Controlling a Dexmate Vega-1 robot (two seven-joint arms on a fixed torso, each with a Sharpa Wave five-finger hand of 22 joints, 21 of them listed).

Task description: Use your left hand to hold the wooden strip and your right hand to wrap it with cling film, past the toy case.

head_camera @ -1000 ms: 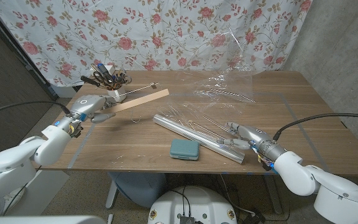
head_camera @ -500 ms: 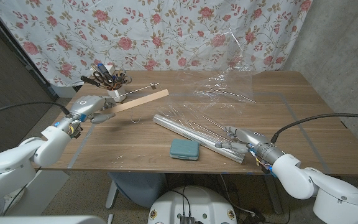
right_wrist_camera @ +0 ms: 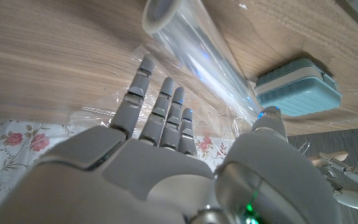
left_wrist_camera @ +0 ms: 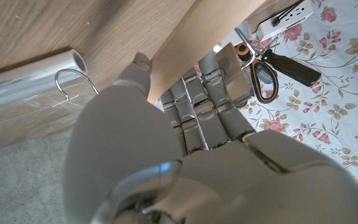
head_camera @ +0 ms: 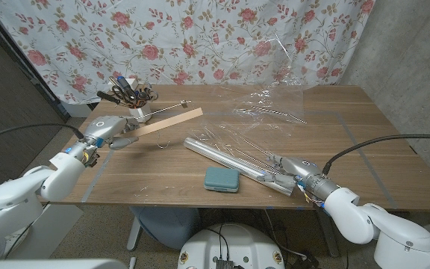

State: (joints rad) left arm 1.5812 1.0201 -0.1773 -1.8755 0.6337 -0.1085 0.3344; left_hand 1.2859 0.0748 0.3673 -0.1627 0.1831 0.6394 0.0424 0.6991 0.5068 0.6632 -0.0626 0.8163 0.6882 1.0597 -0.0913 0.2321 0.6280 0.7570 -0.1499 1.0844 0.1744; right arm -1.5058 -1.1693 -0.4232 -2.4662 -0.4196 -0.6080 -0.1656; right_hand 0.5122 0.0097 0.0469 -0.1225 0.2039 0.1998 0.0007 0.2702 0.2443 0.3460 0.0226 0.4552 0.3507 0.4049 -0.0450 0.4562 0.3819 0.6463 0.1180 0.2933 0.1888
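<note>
One wooden strip point(head_camera: 169, 122), one cling film roll point(head_camera: 234, 164), one toy case point(head_camera: 222, 179), one tool holder point(head_camera: 139, 112).

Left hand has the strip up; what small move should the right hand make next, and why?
Probably close on the cling film roll. The right hand sits open at the roll's near end, fingers spread and holding nothing, while the left hand already grips the wooden strip. The toy case lies beside the roll, apart from the hand.

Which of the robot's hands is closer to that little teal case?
Right. The right hand hangs just beside the teal case; the left hand grips the wooden strip across the table.
</note>
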